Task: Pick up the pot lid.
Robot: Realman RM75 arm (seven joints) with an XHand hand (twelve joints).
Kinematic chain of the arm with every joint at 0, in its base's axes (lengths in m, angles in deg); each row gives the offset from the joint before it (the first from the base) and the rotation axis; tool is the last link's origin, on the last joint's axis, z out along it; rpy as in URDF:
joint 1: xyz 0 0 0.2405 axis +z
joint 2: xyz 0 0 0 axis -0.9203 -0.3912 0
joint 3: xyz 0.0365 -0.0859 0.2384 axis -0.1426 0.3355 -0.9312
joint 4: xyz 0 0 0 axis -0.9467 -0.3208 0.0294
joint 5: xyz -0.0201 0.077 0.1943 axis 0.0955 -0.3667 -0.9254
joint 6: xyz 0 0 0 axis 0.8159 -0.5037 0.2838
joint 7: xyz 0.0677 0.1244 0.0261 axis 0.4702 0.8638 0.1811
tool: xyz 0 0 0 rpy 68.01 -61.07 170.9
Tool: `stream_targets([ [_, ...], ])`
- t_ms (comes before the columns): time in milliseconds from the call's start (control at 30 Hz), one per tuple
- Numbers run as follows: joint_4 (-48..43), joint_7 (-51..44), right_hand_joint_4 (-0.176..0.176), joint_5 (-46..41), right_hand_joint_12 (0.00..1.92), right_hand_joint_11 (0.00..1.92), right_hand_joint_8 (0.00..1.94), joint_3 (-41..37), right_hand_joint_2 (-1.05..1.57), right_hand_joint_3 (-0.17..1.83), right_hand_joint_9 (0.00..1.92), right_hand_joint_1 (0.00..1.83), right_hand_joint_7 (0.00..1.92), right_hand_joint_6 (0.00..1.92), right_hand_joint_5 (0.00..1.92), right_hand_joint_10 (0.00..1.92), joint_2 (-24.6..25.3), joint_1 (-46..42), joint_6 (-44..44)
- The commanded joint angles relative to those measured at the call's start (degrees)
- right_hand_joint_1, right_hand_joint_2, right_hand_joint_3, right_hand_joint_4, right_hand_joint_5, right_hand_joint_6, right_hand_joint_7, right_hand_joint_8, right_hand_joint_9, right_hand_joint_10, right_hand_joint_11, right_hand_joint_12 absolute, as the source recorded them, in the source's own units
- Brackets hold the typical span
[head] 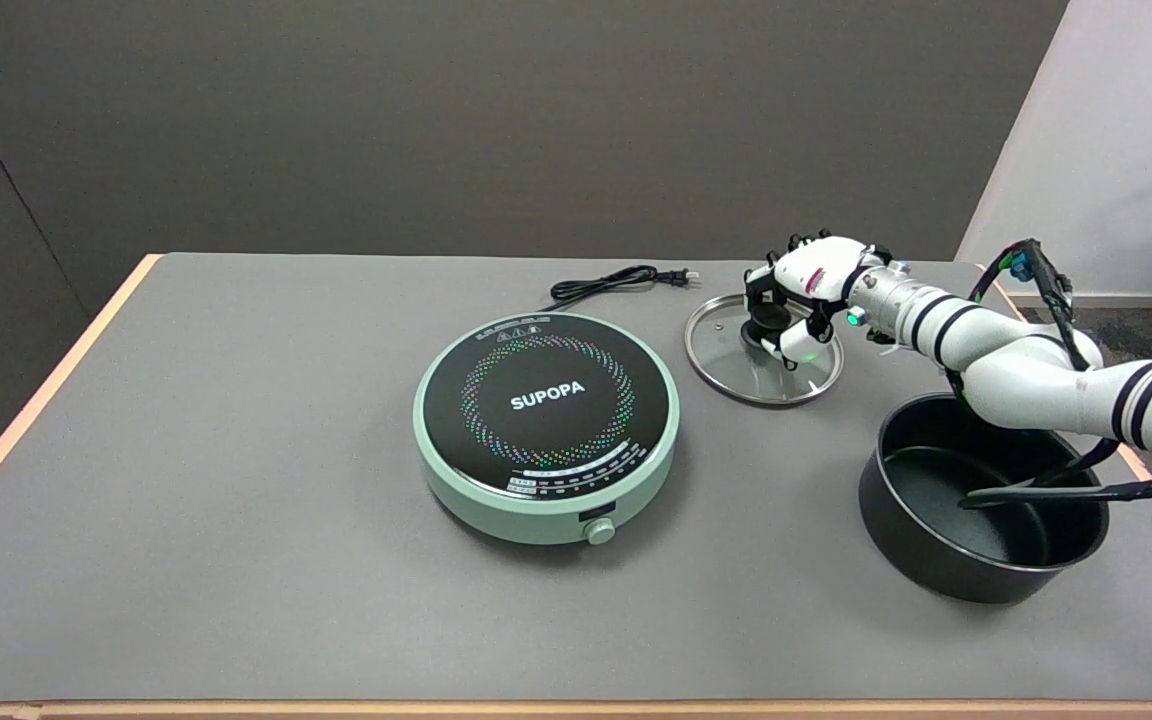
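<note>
Near the table's far right edge, right hand (pixel 804 296) fingers grip the pot lid (pixel 726 350) knob

table (pixel 236 520) grey | on it: cooker (pixel 546 425), cord (pixel 606 284), lid (pixel 736 375), pot (pixel 976 530)

**Hidden and cut off**

The right hand (pixel 804 290) covers the pot lid (pixel 726 350)'s knob — grip contact unclear. The arm hides the black pot (pixel 946 560)'s rim at 1 o'clock. Cooktop (pixel 546 425) panel markings — too small to read.
</note>
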Motion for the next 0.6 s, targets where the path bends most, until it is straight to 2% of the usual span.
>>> stream_targets([
  [33,-0.35,0.31,0.149,-0.09,0.34,0.35,0.68,0.34,0.77,0.76,0.57,0.79,0.69,0.78,0.57,0.96,0.2,-0.36,0.47],
  [333,-0.44,0.39,0.168,-0.09,0.35,0.36,0.76,1.14,0.78,0.76,0.58,0.79,0.72,0.86,0.59,1.04,0.44,-0.44,0.79],
  [367,-0.44,0.39,0.176,-0.09,0.49,0.31,0.83,1.14,1.17,0.28,0.63,0.83,0.73,1.51,0.63,1.03,0.44,-0.44,0.79],
  [400,-0.44,0.39,0.176,-0.09,0.44,0.34,0.87,1.14,1.17,0.25,0.63,0.85,0.74,1.49,0.65,1.08,0.44,-0.44,0.94],
  [433,-0.44,0.39,0.174,-0.09,0.49,0.33,0.89,1.22,1.16,0.3,0.65,0.84,0.74,1.53,0.63,1.07,0.51,-0.44,1.03],
  [467,-0.44,0.39,0.175,-0.09,0.46,0.36,0.94,1.45,1.16,0.29,0.64,0.84,0.74,1.52,0.64,1.12,0.52,-0.44,1.26],
  [500,-0.44,0.39,0.075,-0.09,0.47,0.39,1.15,1.61,1.16,0.25,0.64,1.0,0.76,1.56,0.63,1.17,0.52,-0.44,1.42],
  [533,-0.44,0.39,-0.008,-0.09,0.56,0.4,1.3,1.62,1.17,0.21,0.66,1.14,0.8,1.58,0.61,1.18,0.52,-0.44,1.43],
  [600,-0.44,0.39,-0.01,-0.09,0.67,0.44,1.35,1.69,1.17,0.24,0.65,1.13,0.78,1.6,0.59,1.33,0.52,-0.44,1.51],
])
